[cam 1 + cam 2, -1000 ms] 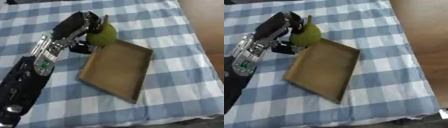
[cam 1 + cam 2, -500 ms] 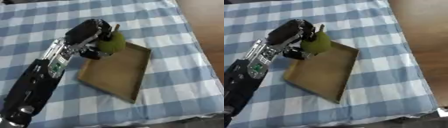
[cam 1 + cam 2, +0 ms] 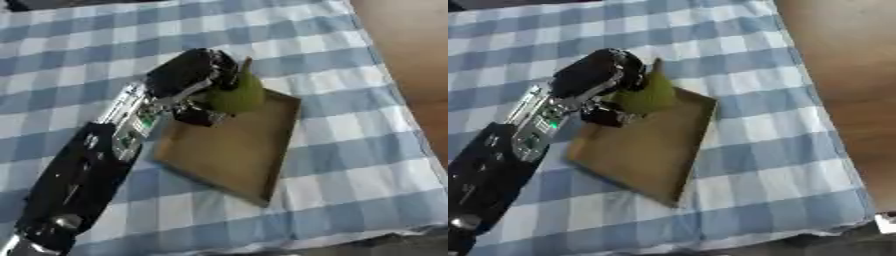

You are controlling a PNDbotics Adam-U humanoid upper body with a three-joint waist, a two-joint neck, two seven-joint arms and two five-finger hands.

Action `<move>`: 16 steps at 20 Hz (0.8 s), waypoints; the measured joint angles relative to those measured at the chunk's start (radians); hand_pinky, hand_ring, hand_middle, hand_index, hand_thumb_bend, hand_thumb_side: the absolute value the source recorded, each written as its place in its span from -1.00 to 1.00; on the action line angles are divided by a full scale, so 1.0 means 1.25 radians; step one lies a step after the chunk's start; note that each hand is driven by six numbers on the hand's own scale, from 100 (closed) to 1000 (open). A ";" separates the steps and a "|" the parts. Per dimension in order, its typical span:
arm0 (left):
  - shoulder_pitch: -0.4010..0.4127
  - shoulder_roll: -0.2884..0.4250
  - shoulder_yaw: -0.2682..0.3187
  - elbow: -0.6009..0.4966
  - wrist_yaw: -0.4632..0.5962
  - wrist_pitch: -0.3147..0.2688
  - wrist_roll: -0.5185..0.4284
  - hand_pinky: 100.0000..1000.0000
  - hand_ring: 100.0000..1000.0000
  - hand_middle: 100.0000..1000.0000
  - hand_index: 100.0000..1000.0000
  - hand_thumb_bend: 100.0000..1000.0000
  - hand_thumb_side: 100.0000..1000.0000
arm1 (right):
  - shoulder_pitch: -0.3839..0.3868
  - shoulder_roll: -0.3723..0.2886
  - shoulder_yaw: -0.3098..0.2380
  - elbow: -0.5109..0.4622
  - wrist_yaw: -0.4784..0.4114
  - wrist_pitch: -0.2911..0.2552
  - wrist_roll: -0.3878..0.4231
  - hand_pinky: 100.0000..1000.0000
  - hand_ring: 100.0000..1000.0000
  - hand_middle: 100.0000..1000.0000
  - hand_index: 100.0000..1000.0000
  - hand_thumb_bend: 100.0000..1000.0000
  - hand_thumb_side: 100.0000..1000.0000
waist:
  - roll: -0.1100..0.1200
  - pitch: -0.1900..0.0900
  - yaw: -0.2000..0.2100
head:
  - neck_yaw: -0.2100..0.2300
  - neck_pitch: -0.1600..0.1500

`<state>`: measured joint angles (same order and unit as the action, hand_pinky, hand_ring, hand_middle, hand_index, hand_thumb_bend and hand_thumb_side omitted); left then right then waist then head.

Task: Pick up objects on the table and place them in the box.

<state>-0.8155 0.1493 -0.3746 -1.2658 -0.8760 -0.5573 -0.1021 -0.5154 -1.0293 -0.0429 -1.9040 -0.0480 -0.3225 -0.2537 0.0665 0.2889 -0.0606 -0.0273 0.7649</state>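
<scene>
Blue-and-white checked cloth (image 3: 350, 125) covers the table (image 3: 850, 85), whose bare brown top shows in a strip along the 3 o'clock edge of both views.

Item 1: tray, one. A shallow brown box (image 3: 229, 150) with low walls lies flat on the cloth near the middle of the view, set askew so one corner points to 5 o'clock. Its floor is bare apart from what hangs over the corner at 12 o'clock.

Item 2: pear, one. A green pear (image 3: 234, 95) with a short dark stem pointing to 12 o'clock sits over the box's 12 o'clock corner. Whether it touches the box floor cannot be told.

Item 3: left hand, one. The black left hand (image 3: 188, 80) is at the pear's 9 o'clock side, its fingers (image 3: 223, 67) curled over the top of the fruit and the thumb (image 3: 199, 116) tucked beneath it, so the pear is clamped between them.

Item 4: left arm, one. The left arm (image 3: 87, 170) runs from the 7 o'clock corner up to the hand, black with a silver section near the wrist that carries a small green light.

Right hand: none seen in either view.
</scene>
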 measured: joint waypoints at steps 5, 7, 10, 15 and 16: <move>0.014 -0.012 -0.004 -0.005 0.025 0.064 -0.066 -0.12 -0.51 -0.21 -0.08 -1.00 -0.98 | -0.003 0.000 0.001 0.012 -0.001 0.005 0.006 0.45 0.41 0.16 0.40 -1.00 -0.18 | 0.005 -0.004 0.004 | -0.001 0.000; 0.020 -0.015 -0.005 -0.005 0.032 0.088 -0.107 -0.08 -0.48 -0.16 0.02 -1.00 -0.89 | -0.003 0.000 0.001 0.015 -0.002 0.006 0.007 0.45 0.41 0.15 0.40 -1.00 -0.18 | 0.006 -0.005 0.005 | -0.001 0.000; 0.027 -0.017 -0.008 -0.006 0.043 0.115 -0.175 0.01 -0.40 -0.04 0.23 -1.00 -0.77 | -0.002 0.001 0.001 0.015 -0.002 0.007 0.007 0.45 0.41 0.15 0.40 -1.00 -0.18 | 0.006 -0.005 0.008 | -0.001 0.000; 0.034 -0.023 -0.009 -0.015 0.056 0.149 -0.271 0.15 -0.25 0.19 0.54 -1.00 -0.37 | -0.001 0.002 0.000 0.020 -0.002 0.007 0.007 0.45 0.42 0.15 0.40 -1.00 -0.18 | 0.004 -0.004 0.017 | 0.000 0.000; 0.036 -0.023 -0.009 -0.017 0.057 0.152 -0.285 0.22 -0.16 0.29 0.63 -1.00 -0.23 | 0.000 0.002 0.000 0.020 -0.002 0.007 0.007 0.45 0.42 0.15 0.40 -1.00 -0.18 | 0.003 -0.003 0.018 | 0.000 0.000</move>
<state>-0.7709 0.1203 -0.3853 -1.2876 -0.8048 -0.3670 -0.4581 -0.5149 -1.0269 -0.0427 -1.8791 -0.0511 -0.3137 -0.2447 0.0705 0.2853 -0.0380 -0.0272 0.7649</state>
